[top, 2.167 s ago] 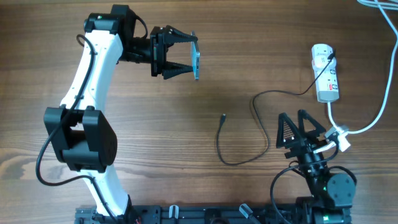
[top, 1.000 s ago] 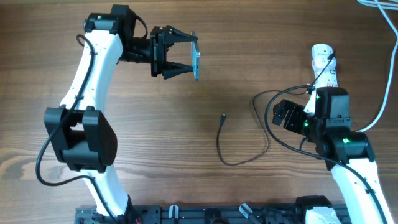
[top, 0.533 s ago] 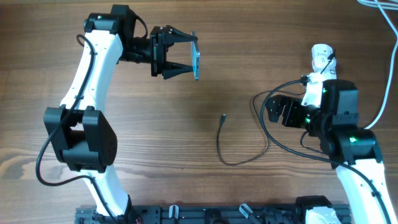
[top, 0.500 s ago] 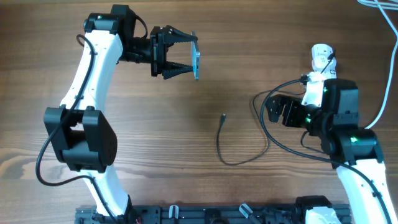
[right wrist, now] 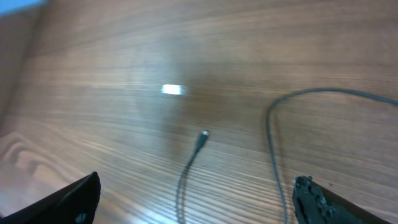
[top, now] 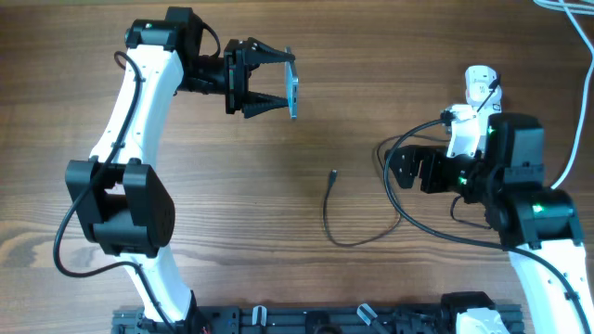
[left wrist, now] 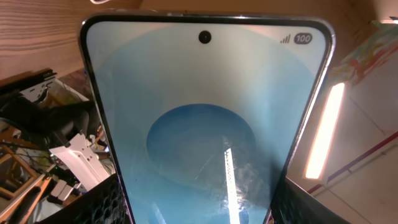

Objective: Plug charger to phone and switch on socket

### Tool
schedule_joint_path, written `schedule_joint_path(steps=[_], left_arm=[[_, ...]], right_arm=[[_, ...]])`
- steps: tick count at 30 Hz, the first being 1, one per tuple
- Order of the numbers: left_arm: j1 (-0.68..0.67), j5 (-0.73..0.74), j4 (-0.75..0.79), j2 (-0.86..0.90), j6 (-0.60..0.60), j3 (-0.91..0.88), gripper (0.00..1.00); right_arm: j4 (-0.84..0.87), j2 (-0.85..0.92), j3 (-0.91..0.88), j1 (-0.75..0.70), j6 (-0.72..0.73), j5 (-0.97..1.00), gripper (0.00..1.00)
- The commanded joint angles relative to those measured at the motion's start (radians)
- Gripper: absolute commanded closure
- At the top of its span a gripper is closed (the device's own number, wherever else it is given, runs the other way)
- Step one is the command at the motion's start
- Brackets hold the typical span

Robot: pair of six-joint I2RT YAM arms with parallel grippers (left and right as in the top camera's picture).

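My left gripper (top: pixel 286 93) is shut on the phone (top: pixel 292 95) and holds it on edge above the table at the upper middle. In the left wrist view the phone's blue screen (left wrist: pixel 205 118) fills the frame between my two fingers. The charger's thin black cable (top: pixel 357 239) loops on the wood at the middle right, its connector tip (top: pixel 333 173) lying free. My right gripper (top: pixel 397 169) is open and empty, just right of that tip; the tip (right wrist: pixel 202 138) lies ahead of its fingers. The white socket (top: pixel 480 88) lies at the upper right, partly behind my right arm.
A white cord (top: pixel 568 158) runs from the socket down the right side and off the top right corner. The cable's far loop (right wrist: pixel 292 99) shows in the right wrist view.
My right arm has come up from the front edge and moved left toward the cable tip. My left gripper and the phone have not moved.
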Motion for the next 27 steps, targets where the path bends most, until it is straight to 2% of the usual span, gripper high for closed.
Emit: schedule_joint_path(steps=[1, 4, 9, 15, 22, 27], left_arm=[[0.002, 0.052, -0.001, -0.041, -0.005, 0.026, 0.37], [0.002, 0.052, 0.000, -0.041, -0.005, 0.026, 0.37], [0.002, 0.052, -0.001, -0.041, -0.005, 0.026, 0.37], [0.002, 0.052, 0.000, -0.041, -0.005, 0.026, 0.37], [0.002, 0.048, 0.000, -0.041, -0.005, 0.026, 0.37], [0.002, 0.030, 0.000, -0.041, -0.005, 0.026, 0.37]], right_arm=[[-0.029, -0.010, 0.124, 0.055, -0.017, -0.038, 0.05], [-0.048, -0.005, 0.186, 0.125, 0.006, -0.036, 0.05], [-0.052, 0.043, 0.278, 0.299, 0.141, 0.105, 0.08], [-0.137, 0.227, 0.510, 0.517, 0.178, 0.355, 0.10], [-0.256, 0.452, 0.797, 0.689, 0.243, 0.591, 0.11], [-0.237, 0.517, 0.842, 0.767, 0.289, 0.722, 0.14]])
